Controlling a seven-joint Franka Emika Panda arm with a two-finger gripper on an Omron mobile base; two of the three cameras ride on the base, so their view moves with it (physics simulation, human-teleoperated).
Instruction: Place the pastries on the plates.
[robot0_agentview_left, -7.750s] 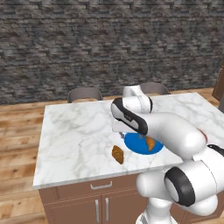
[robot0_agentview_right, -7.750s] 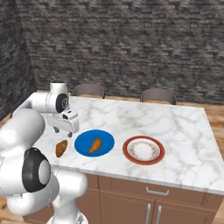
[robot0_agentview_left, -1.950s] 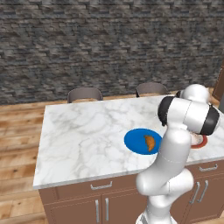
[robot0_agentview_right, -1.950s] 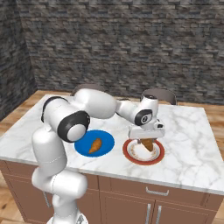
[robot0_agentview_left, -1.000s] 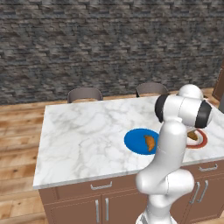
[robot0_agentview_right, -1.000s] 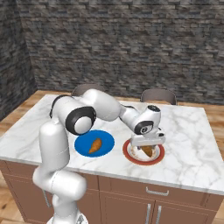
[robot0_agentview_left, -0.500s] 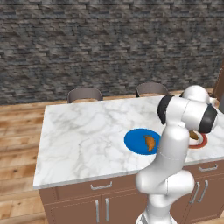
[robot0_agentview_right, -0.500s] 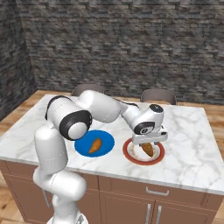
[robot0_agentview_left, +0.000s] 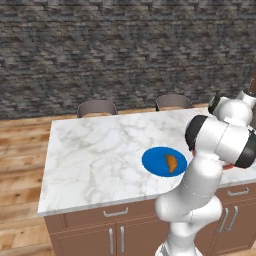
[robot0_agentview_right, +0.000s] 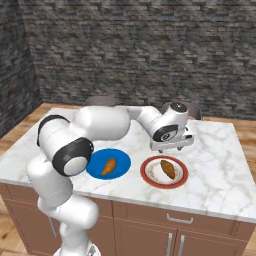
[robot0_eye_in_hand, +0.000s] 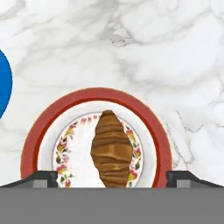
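The white plate with a red-brown rim (robot0_agentview_right: 144, 172) carries one golden-brown pastry (robot0_agentview_right: 168, 169), lying loose at its middle. In the hand view that pastry (robot0_eye_in_hand: 110, 151) sits on the flowered centre of the white plate (robot0_eye_in_hand: 98, 94), between the widely spread fingertips (robot0_eye_in_hand: 41, 179). My gripper (robot0_agentview_right: 172, 146) is open and hovers just above the plate's far side, holding nothing. To the left, the blue plate (robot0_agentview_right: 97, 160) holds the other pastry (robot0_agentview_right: 108, 166). In the left base view the blue plate (robot0_agentview_left: 155, 157) and its pastry (robot0_agentview_left: 171, 162) show beside my arm, which covers most of the white plate.
Both plates rest near the front edge of a marble island counter (robot0_agentview_right: 215, 170) with drawers below. Two chairs (robot0_agentview_left: 96, 107) (robot0_agentview_left: 172, 101) stand behind it, before a dark stone wall. The counter's left half (robot0_agentview_left: 95, 155) is bare marble.
My gripper has opened and risen off the white plate, leaving the pastry there. Several seconds ago that pastry lay on the counter next to the blue plate.
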